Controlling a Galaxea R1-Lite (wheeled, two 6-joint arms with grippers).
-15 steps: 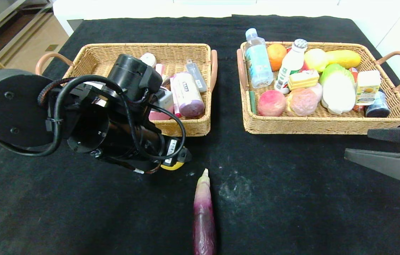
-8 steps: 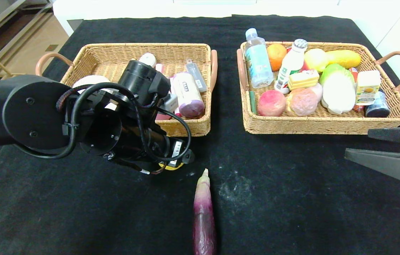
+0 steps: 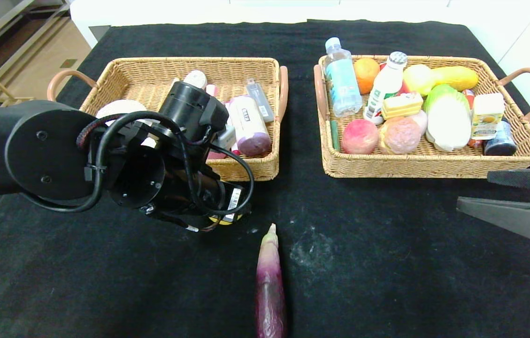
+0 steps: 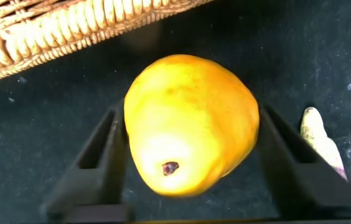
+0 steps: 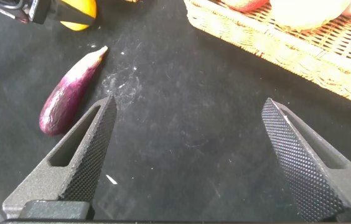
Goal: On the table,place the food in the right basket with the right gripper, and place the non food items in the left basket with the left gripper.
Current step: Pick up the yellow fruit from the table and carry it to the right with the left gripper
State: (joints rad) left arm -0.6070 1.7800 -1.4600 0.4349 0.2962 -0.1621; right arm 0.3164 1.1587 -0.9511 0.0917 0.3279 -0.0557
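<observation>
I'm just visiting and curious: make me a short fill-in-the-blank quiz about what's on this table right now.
The left gripper has its fingers on either side of a yellow ____.
The long purple eggplant lies on the black ____.
The water bottle sits in the ____ basket.

Missing words: pear; table; right

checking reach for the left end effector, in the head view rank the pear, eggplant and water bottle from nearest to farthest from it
1. Pear: between the left end effector's fingers, on the table in front of the left basket.
2. Eggplant: on the table just to the pear's right, nearer the robot.
3. Water bottle: in the right basket's far left corner.
</observation>
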